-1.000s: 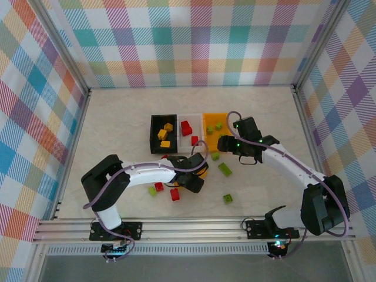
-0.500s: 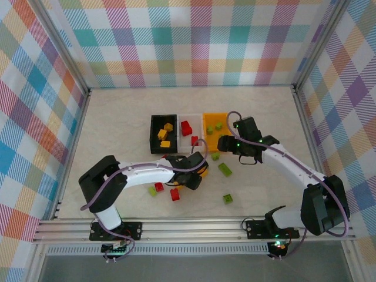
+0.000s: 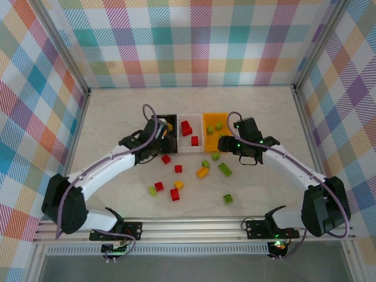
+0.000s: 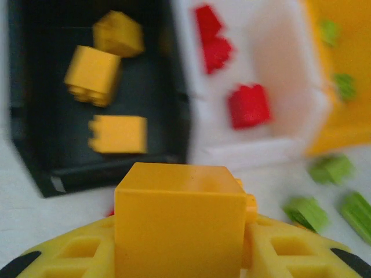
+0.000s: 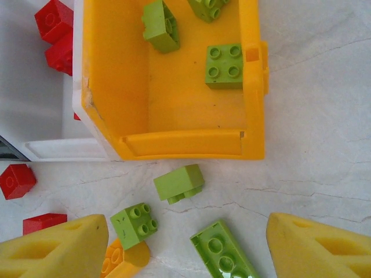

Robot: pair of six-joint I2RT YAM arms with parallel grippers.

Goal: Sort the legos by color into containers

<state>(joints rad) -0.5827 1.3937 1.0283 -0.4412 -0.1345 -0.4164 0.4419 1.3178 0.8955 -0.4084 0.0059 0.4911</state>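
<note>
The left hand (image 4: 181,258) pinches a yellow-orange studded plastic brick (image 4: 179,208) just short of the black rectangular plastic bin (image 4: 116,169). The right hand (image 5: 184,250) is spread wide over lime green bricks (image 5: 178,183) on the bench (image 5: 313,145), by the orange bin (image 5: 191,142).

no readable text, labels or numbers

A pale marbled table (image 3: 117,117) sits between colourful plaid-patterned walls (image 3: 194,41).

You see a black bin (image 4: 35,168) of yellow-orange bricks (image 4: 93,74), a white bin (image 4: 278,87) of red bricks (image 4: 249,106), an orange bin (image 5: 174,87) of lime-green bricks (image 5: 224,65), a cream marbled counter (image 5: 313,145), pastel plaid walls (image 3: 200,41), and yellow pads (image 5: 58,249) on your right claw (image 5: 185,255).
</note>
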